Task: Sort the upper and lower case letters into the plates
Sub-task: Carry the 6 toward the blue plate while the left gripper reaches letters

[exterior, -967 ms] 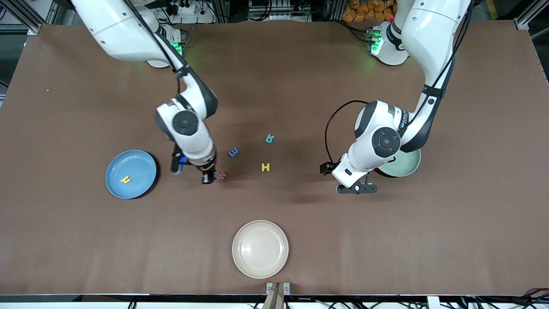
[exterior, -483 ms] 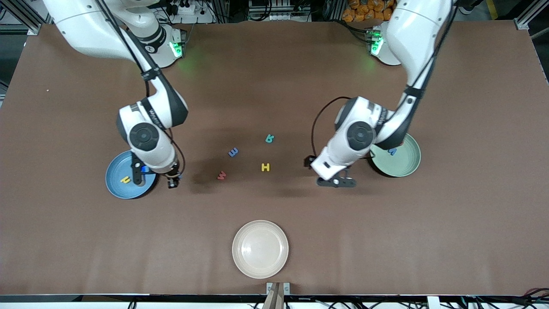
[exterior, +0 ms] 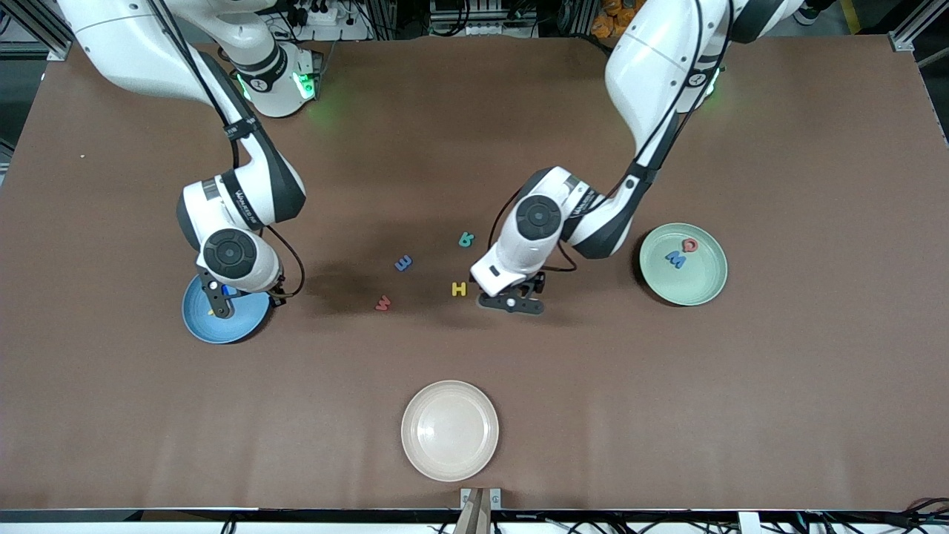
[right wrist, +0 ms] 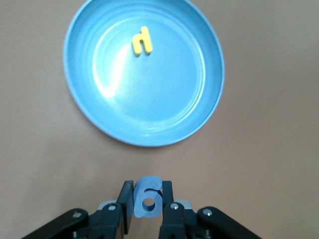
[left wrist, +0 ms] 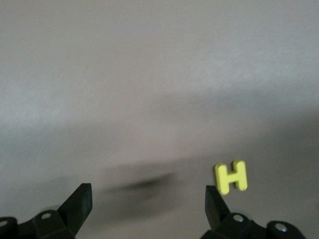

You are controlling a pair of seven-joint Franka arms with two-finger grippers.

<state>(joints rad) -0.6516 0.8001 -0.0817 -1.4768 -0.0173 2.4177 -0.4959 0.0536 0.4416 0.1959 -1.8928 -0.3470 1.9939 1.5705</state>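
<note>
You see the right gripper [right wrist: 147, 209] clamped on a small blue letter [right wrist: 148, 198] beside the blue plate [right wrist: 209, 89], while the left gripper [left wrist: 148, 206], jaws wide, hovers near the yellow H [left wrist: 231, 176].

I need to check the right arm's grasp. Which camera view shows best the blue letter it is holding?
The right wrist view: the blue letter sits pinched in the right gripper, near the blue plate. In the front view the arm hides it. The left wrist view does not show it.
</note>
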